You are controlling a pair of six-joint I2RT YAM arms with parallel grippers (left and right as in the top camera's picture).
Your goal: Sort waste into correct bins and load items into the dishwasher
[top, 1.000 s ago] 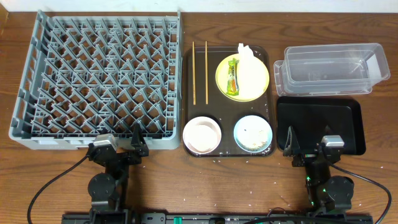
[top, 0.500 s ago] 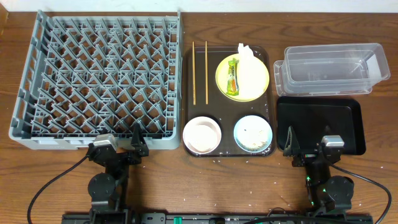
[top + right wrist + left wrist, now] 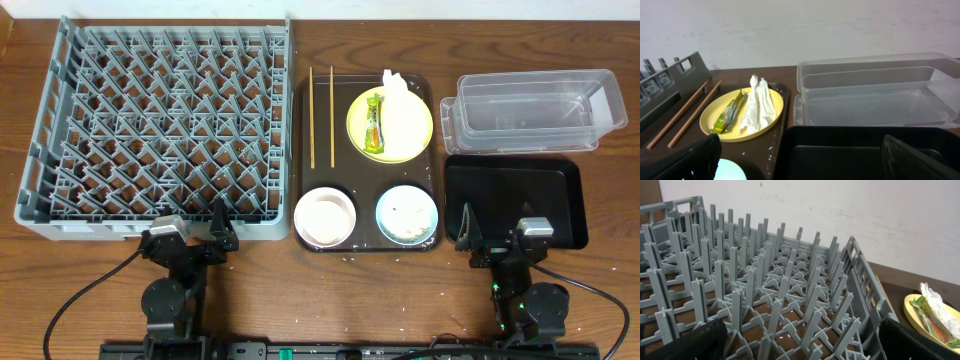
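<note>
The grey dish rack [image 3: 160, 130] fills the left of the table. On the dark brown serving tray [image 3: 303, 150] lie two chopsticks [image 3: 321, 116], a yellow plate [image 3: 405, 135] with a green-and-orange wrapper [image 3: 375, 123] and a white napkin [image 3: 396, 90], a white bowl [image 3: 326, 217] and a light blue bowl [image 3: 407, 213] with crumbs. The clear tub [image 3: 535, 108] and black tray [image 3: 515, 195] are at the right. My left gripper [image 3: 192, 238] is open and empty at the rack's near edge [image 3: 800, 345]. My right gripper [image 3: 500, 243] is open and empty over the black tray's near edge [image 3: 805, 160].
Loose crumbs are scattered on the serving tray and on the table in front of it. The right wrist view shows the plate [image 3: 720, 112], wrapper [image 3: 730, 112], napkin [image 3: 757, 105] and tub [image 3: 875, 95]. A white wall stands behind the table.
</note>
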